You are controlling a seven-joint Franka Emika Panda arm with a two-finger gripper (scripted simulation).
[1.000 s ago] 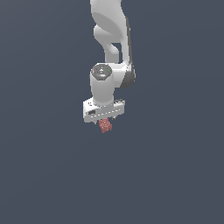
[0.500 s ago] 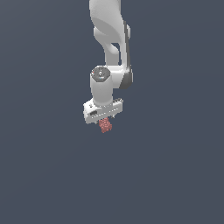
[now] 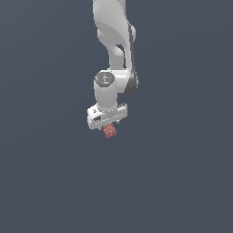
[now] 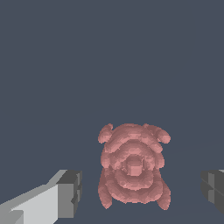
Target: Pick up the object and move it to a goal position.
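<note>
Poised directly above the knobbly reddish-pink lump [image 4: 133, 170], hand [image 3: 108, 124] spread wide, one dark pad [image 4: 71, 192] clear of it on either side, apparently lined up so a descent and squeeze can catch it centrally on the tabletop [image 3: 182, 182].

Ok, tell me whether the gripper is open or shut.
Open. In the wrist view the gripper has its two finger pads wide apart, with clear gaps on both sides of the pink object between them.
</note>
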